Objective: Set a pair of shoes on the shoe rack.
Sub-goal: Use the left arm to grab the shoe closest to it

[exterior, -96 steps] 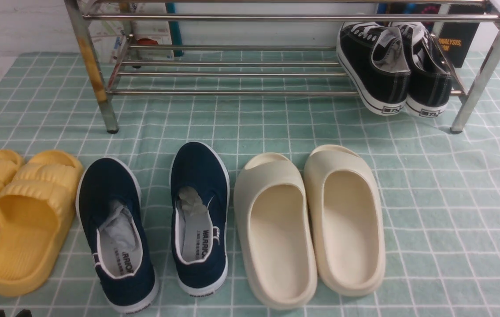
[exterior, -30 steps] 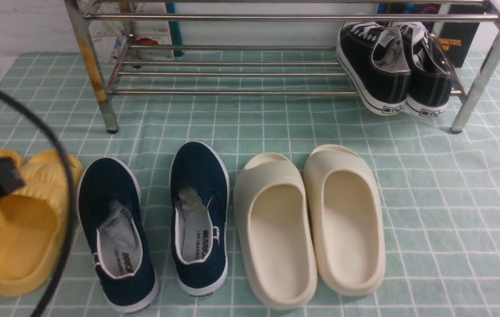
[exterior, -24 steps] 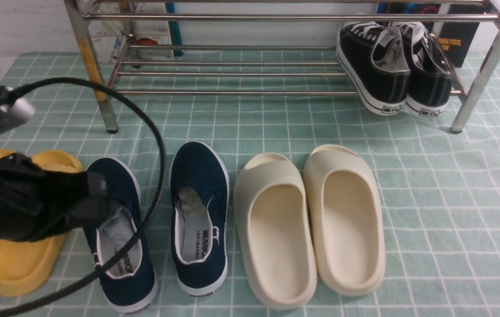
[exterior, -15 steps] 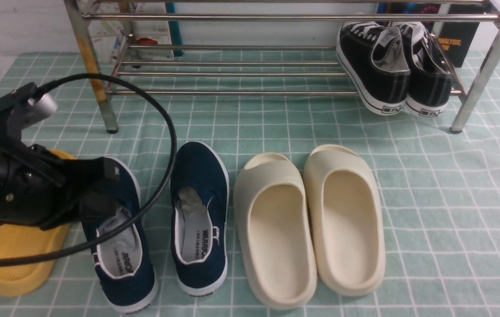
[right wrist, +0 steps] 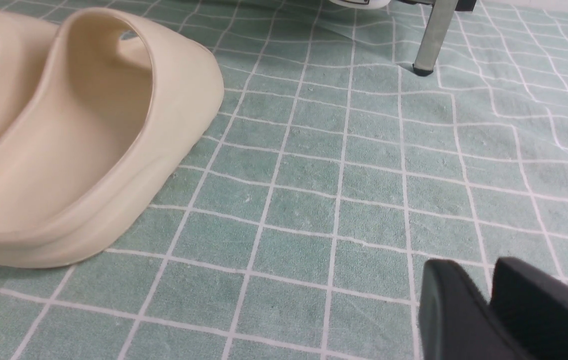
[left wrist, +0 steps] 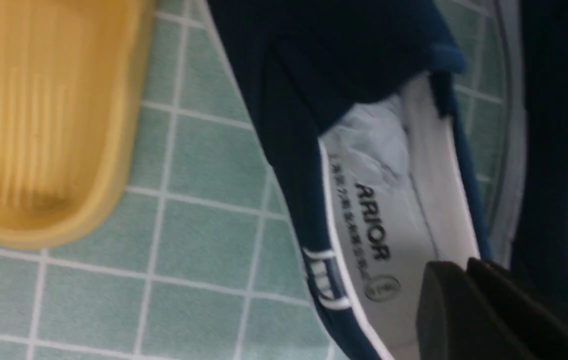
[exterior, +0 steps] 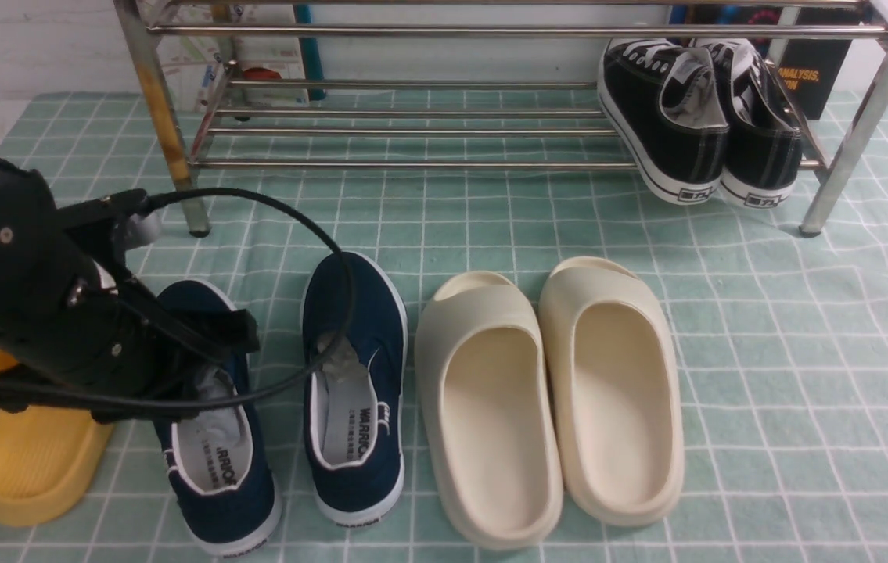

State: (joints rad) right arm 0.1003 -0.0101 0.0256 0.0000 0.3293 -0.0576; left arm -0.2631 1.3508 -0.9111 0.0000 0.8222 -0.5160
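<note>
Two navy slip-ons stand side by side on the green checked cloth, the left shoe (exterior: 217, 461) and the right shoe (exterior: 354, 352), both with grey "WARRIOR" insoles and paper stuffing. The chrome shoe rack (exterior: 412, 164) stands behind them. My left gripper (exterior: 236, 332) hangs over the left shoe's opening. In the left wrist view, the left gripper (left wrist: 464, 272) has its fingers together, empty, just above that shoe's insole (left wrist: 364, 235); the right shoe (left wrist: 544, 150) is beside it. My right gripper (right wrist: 484, 280) is part open and empty above bare cloth; it is out of the front view.
Cream slides (exterior: 553, 399) sit right of the navy pair and show in the right wrist view (right wrist: 88, 140). Yellow slides (exterior: 29, 461) lie to the left, partly under my left arm. Black sneakers (exterior: 694, 117) occupy the rack's right end. A rack leg (right wrist: 434, 35) stands ahead of my right gripper.
My left arm has come in from the left edge and moved right, its gripper now over the left navy shoe's opening. The shoes have not moved.
</note>
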